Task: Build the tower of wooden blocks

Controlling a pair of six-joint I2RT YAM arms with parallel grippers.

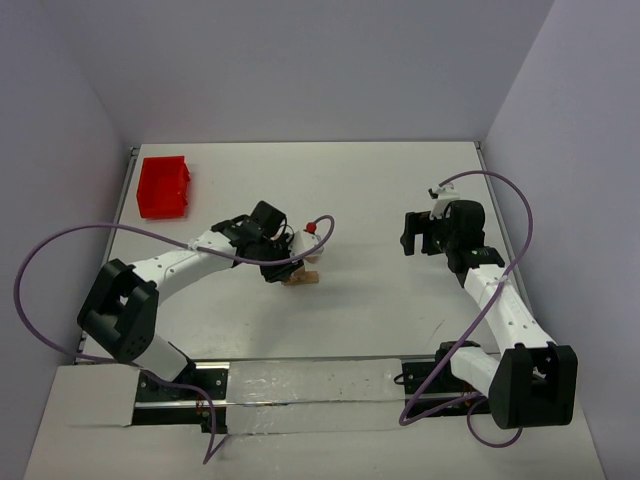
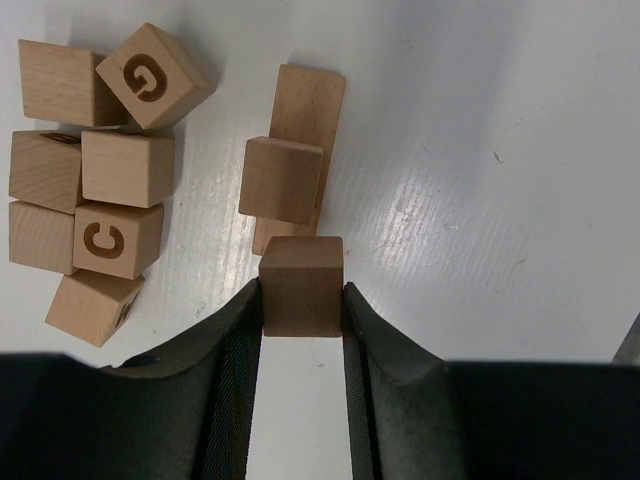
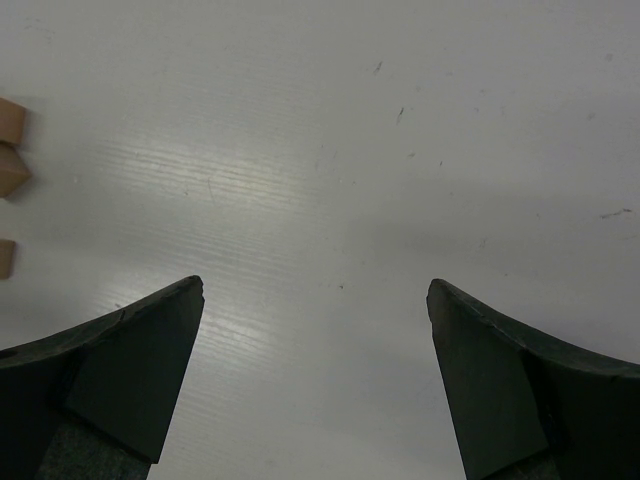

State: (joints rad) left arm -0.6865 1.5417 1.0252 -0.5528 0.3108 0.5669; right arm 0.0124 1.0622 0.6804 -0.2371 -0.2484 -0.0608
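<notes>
Left claw (image 2: 300,300): nearest the lens, clenched on one plain cube, a dark finger (image 2: 235,360) flat against each side face.
Held cube (image 2: 300,282): one, light tan, no letter showing. It sits just on the near side of the tower piece, and whether the two touch cannot be told.
Tower piece (image 2: 283,180): one cube sitting on a longer tan length that shows beyond it on both ends. Whether that length is one plank or several cubes cannot be told.
Loose cubes (image 2: 125,168): seven, bunched together on the counter left of the tower piece.
Lettered cubes: two of the seven, one showing G (image 2: 152,78) and one showing C (image 2: 112,240). A third, nearest the claw (image 2: 95,305), has a dark mark on its side that is too small to read.
Right claw (image 3: 315,300): released, fingers spread wide over bare counter, gripping nothing.
Block edges (image 3: 10,170): three tan corners at the left border of the right wrist view, well apart from that claw.
Red bin (image 1: 163,188): one, at the far left of the counter (image 1: 380,200), well apart from the cubes. Its inside is too small to read.
</notes>
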